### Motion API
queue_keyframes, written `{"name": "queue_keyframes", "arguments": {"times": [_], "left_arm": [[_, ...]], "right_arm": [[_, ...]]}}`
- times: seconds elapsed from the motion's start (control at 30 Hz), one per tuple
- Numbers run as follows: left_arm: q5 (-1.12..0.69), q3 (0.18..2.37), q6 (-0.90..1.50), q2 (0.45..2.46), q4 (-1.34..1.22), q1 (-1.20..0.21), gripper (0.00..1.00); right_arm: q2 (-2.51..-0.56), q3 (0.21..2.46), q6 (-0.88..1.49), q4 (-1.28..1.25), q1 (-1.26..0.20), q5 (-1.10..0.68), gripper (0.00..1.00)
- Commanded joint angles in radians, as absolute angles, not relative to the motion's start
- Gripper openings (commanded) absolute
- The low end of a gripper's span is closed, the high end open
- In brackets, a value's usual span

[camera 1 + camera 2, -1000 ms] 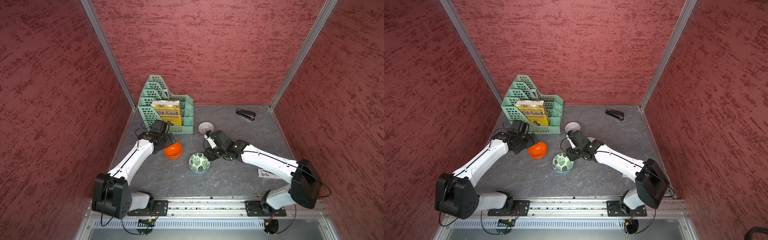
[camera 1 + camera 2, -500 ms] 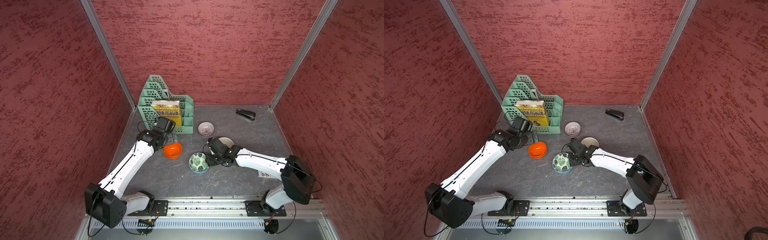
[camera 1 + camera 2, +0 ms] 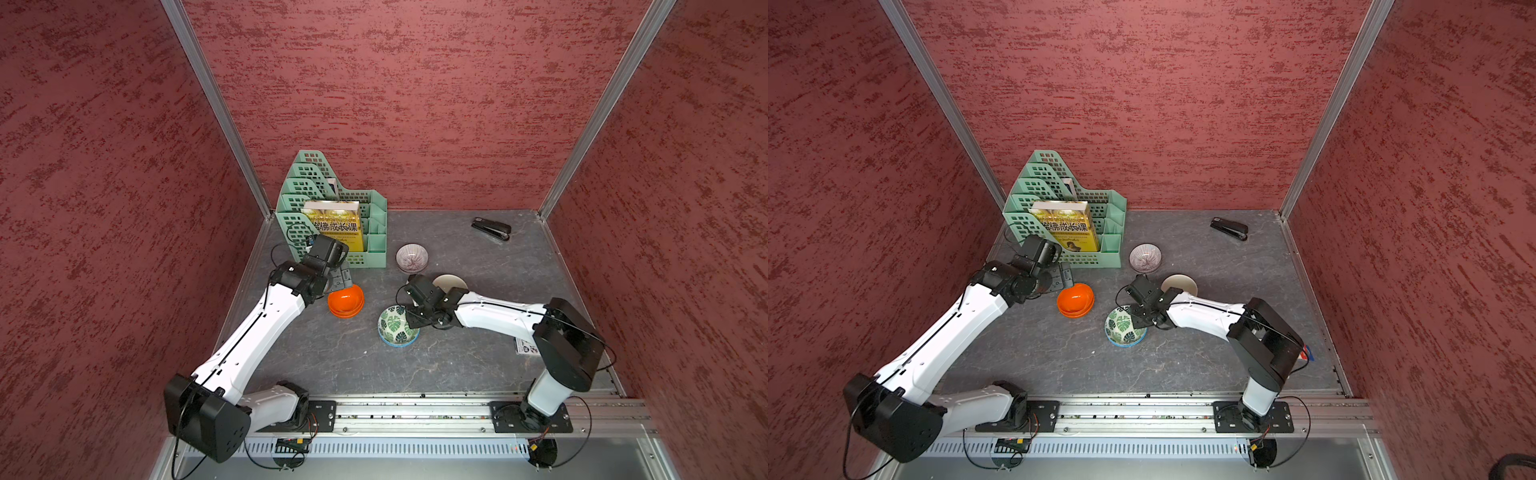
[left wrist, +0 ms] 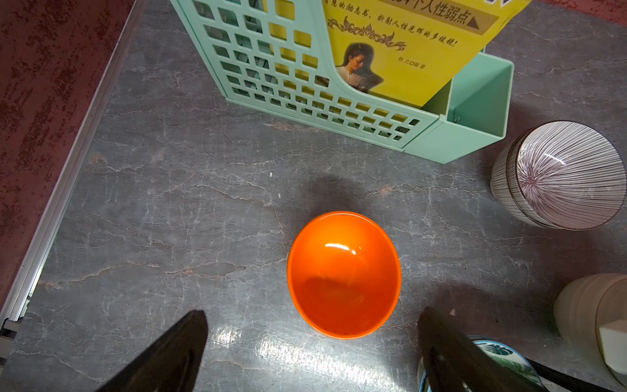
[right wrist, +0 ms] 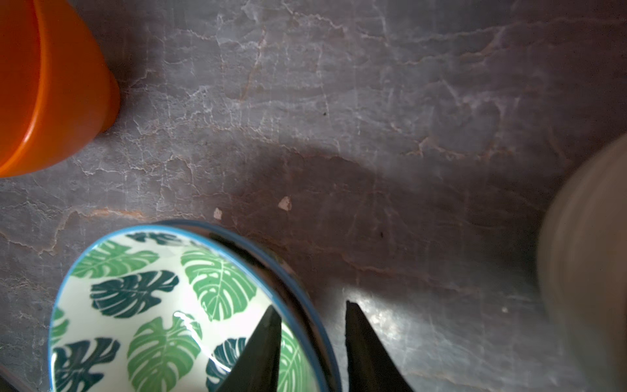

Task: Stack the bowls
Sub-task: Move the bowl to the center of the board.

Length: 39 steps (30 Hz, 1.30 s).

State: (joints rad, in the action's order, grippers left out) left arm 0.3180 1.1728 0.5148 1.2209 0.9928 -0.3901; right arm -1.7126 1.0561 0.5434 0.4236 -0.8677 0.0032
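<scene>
Four bowl groups sit on the grey floor. The orange bowls (image 3: 345, 300) are nested, with my left gripper (image 3: 343, 278) open just behind them, holding nothing; in the left wrist view its fingers (image 4: 183, 342) flank the orange bowl (image 4: 342, 275) from above. The leaf bowls (image 3: 397, 326) are nested too. My right gripper (image 5: 309, 304) straddles the leaf bowl (image 5: 152, 305) rim, one finger inside and one outside, jaws narrow with a slim gap showing. A cream bowl (image 3: 449, 283) and a striped bowl (image 3: 411, 256) stand behind the right arm.
A green file rack (image 3: 332, 208) with a yellow book (image 3: 334, 226) stands at the back left, close to the left wrist. A black stapler (image 3: 491, 228) lies at the back right. A small card (image 3: 524, 347) lies under the right arm.
My right gripper came down to the leaf bowl's rim, and its jaws narrowed. The left gripper drew back a little from the orange bowls, still open.
</scene>
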Motion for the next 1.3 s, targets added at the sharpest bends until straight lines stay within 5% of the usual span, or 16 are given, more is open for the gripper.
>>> {"name": "queue_keyframes", "arguments": {"times": [0.0,0.3,1.27], "left_arm": [[0.336,1.173,0.497,1.198,1.006,-0.377,1.0],[0.327,1.162,0.487,1.182,1.003,-0.35,1.0],[0.305,1.136,0.476,1.168,0.992,-0.31,1.0]], "right_arm": [[-1.737,1.09,0.548,0.39,-0.875,-0.001,0.29],[-1.769,1.126,0.55,0.346,-0.874,0.006,0.16],[-1.891,1.258,0.485,0.335,-0.762,-0.045,0.15]]}}
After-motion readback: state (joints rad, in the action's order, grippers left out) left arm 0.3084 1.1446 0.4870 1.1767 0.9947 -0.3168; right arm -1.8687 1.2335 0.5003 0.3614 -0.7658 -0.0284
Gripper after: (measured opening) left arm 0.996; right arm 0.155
